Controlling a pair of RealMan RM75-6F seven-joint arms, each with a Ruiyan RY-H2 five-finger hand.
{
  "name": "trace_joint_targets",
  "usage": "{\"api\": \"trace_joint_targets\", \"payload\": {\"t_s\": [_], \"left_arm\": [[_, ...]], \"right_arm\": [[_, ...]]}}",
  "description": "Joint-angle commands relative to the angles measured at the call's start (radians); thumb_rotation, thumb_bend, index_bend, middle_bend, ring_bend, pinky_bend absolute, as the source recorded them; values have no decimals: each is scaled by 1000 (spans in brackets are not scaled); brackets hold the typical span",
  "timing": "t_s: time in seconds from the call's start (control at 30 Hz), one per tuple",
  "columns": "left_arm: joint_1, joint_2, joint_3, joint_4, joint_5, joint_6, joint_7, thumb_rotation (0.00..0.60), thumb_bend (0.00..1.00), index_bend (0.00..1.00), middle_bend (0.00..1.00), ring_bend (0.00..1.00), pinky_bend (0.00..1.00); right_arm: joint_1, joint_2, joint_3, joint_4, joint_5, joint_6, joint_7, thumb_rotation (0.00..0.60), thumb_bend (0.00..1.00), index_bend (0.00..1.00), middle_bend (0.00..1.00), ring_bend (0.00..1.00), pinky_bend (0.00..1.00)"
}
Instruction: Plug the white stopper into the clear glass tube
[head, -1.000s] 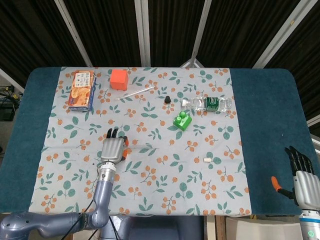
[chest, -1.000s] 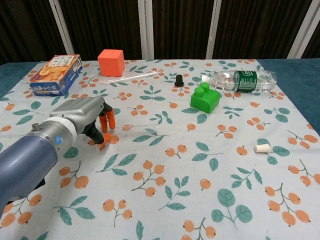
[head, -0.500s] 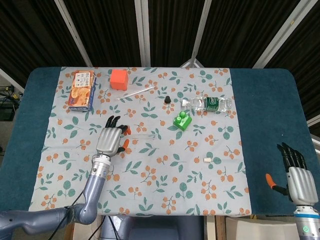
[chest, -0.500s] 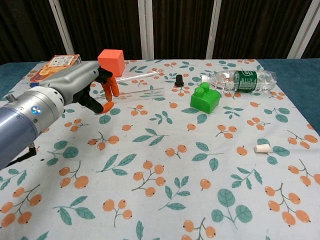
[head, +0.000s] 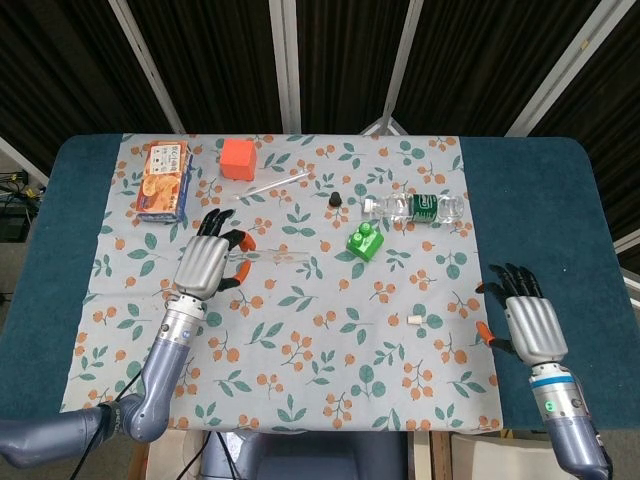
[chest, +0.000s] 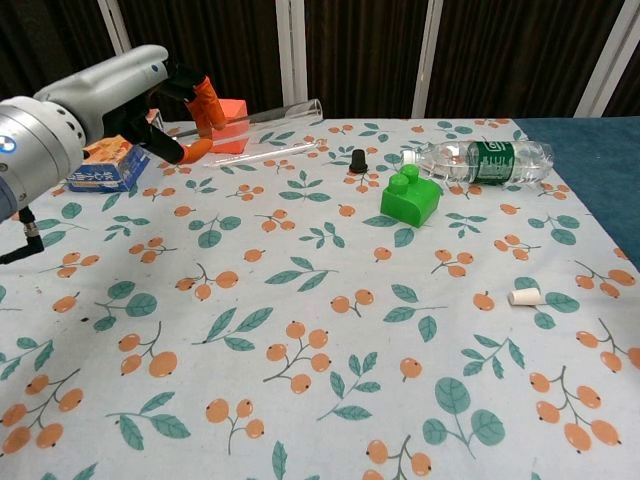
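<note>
Dark slatted walls back a blue surface (head: 530, 200) under a leaf-and-berry cloth (head: 330, 330). Left hand (head: 205, 265), lifted above the cloth, pinches a clear tube (chest: 262, 115) between its orange-tipped fingers, the tube pointing right and roughly level. Right hand (head: 530, 322) hovers at the right edge, fingers spread, holding nothing. White stopper (head: 417, 320) lies on the cloth, right of center, well apart from both hands. Farther back sit a green block (head: 365, 240), a bottle (head: 415, 208) on its side, an orange cube (head: 238, 158) and a snack box (head: 163, 180).
</note>
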Motion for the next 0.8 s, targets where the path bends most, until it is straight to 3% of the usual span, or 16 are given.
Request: {"api": "trace_joint_targets", "payload": {"t_s": [0.03,0.43,0.8], "left_arm": [[-3,12,-3,-8,-2,-3,-4,600,811,558,562,91,0],[-10,32,5,-21,2,3,-15,600,810,557,562,91,0],[-9,40,21,-12,1,9,-21,600,811,556,562,91,0]], "right_arm": [[48,-53,9,-4,71,-53,-75,600,369,391,158,58,37],[110,-199,-36,104,129,-106,-176,600,367,441,186,71,62],[132,-279,-34,197,153,-108,-161,600,366,441,186,71,62]]}}
